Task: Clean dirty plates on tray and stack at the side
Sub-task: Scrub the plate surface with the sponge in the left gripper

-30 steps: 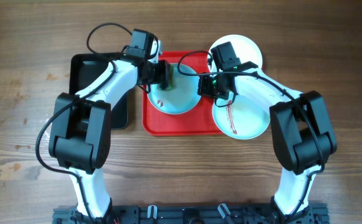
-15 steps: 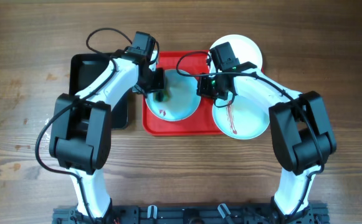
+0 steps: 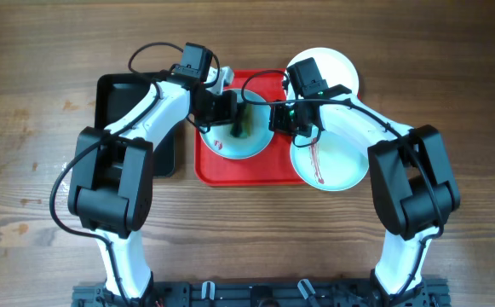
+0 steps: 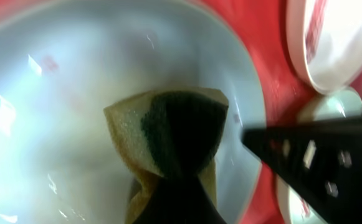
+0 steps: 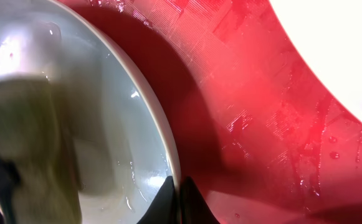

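Well to the left of the left gripper point(image 3: 227, 111) lay a black tray point(image 3: 111, 94), partly under that arm. The left gripper was clamped on a yellow-and-green sponge point(image 4: 168, 137), which it pressed down just below its fingertips onto the inside of a green plate point(image 3: 251, 145). A small red smear point(image 3: 217, 143) showed on the plate on the near side and to the left of the gripper. The plate sat on the red tray point(image 3: 247, 170), under both grippers. The right gripper point(image 5: 179, 199) was closed narrowly on the green plate's right rim. Just right of it, a streaked plate point(image 3: 336, 162) rested partly over the tray's edge, and a white plate point(image 3: 336, 68) lay beyond that, beside the wrist.
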{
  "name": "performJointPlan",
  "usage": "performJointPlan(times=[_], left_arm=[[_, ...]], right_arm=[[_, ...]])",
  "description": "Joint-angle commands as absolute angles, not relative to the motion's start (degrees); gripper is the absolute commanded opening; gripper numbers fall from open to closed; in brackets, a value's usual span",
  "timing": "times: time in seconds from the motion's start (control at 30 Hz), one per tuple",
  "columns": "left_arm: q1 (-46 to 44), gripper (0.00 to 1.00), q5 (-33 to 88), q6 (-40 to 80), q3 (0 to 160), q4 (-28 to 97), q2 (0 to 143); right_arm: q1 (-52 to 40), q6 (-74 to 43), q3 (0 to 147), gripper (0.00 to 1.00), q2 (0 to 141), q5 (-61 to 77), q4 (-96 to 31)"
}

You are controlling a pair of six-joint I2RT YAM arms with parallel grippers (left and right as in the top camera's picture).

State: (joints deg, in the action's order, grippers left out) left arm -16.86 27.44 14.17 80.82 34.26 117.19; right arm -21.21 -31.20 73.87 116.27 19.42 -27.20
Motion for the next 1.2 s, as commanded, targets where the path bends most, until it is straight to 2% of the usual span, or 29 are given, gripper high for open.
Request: performJointPlan(times=[0.0,0.17,0.47,0.57,0.77,0.87,1.03,1.17], left_arm=[[-16.86,0.04,16.01,18.06,80.60,32.51,117.91],[-16.88,0.04,5.34,18.55,80.60,32.53,117.91],[-17.06,0.04,5.17,20.43,80.60,39.29,117.89],[-17.10,0.04,11.44,19.68,80.60,42.50,117.89],[-17.10,0.04,33.01,13.50,80.60,44.60,117.89],[-17.08,0.04,36.67,13.47,80.60,43.00,117.89],[-16.73,0.04,34.83,14.44,80.60,37.69,117.89],[-16.21,0.04,23.64,18.28,80.60,33.78,117.89]], right_arm=[[-21.04,-31.51,74.02,0.05,114.52,19.35,-27.07],[-21.04,-31.66,74.04,0.04,114.52,19.33,-27.07],[-21.04,-31.66,74.04,0.04,114.52,19.35,-27.05],[-21.04,-31.66,74.04,0.04,114.52,19.35,-27.05],[-21.04,-31.66,74.04,0.04,114.52,19.38,-27.07],[-21.04,-31.66,74.04,0.04,114.52,19.35,-27.07],[-21.04,-31.66,74.04,0.04,114.52,19.35,-27.07],[-21.04,-31.68,74.04,0.05,114.52,19.38,-27.07]])
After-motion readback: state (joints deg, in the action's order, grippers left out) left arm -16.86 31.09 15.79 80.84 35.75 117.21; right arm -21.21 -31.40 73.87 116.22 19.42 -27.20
